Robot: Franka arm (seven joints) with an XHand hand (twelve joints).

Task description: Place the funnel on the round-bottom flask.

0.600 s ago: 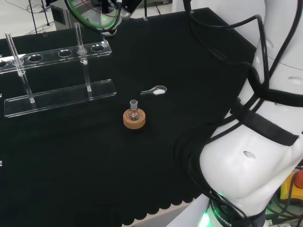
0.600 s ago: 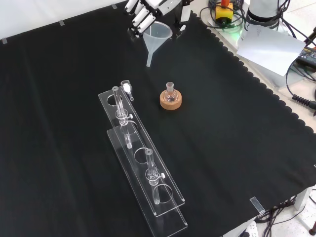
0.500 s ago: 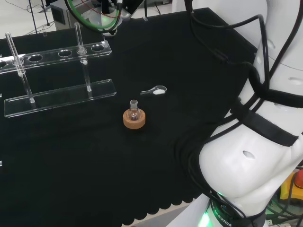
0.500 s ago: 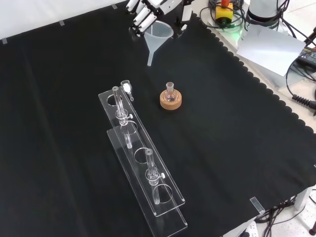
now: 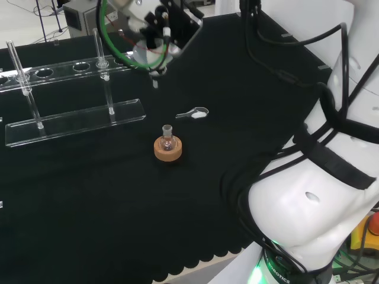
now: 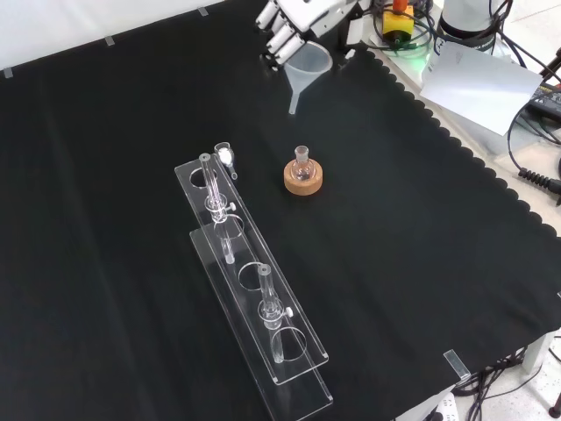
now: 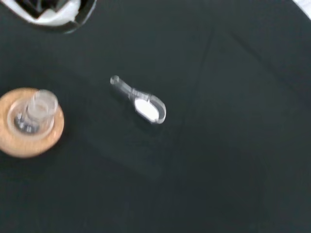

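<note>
A small round-bottom flask (image 6: pixel 301 167) stands upright on a cork ring (image 6: pixel 303 181) in the middle of the cloth; it also shows in the head view as the flask (image 5: pixel 167 137) and in the wrist view as the flask (image 7: pixel 39 108). The hand (image 6: pixel 302 16) is shut on a clear funnel (image 6: pixel 308 68), held in the air with its stem pointing down. In the front view the funnel hangs above and behind the flask. In the head view the hand (image 5: pixel 166 26) is over the cloth behind the flask, with the funnel's stem (image 5: pixel 155 80) below it.
A clear test-tube rack (image 6: pixel 254 289) with a few tubes stands left of the flask in the front view. A small clear scoop with white powder (image 6: pixel 225 158) lies behind and right of the flask in the head view, also seen as the scoop (image 7: pixel 141 102). The arm's white links (image 5: pixel 320 177) fill the head view's right.
The hand with the funnel has moved right in the front view, and has come lower and into the head view, closer to the flask. Flask, rack and scoop have stayed put.
</note>
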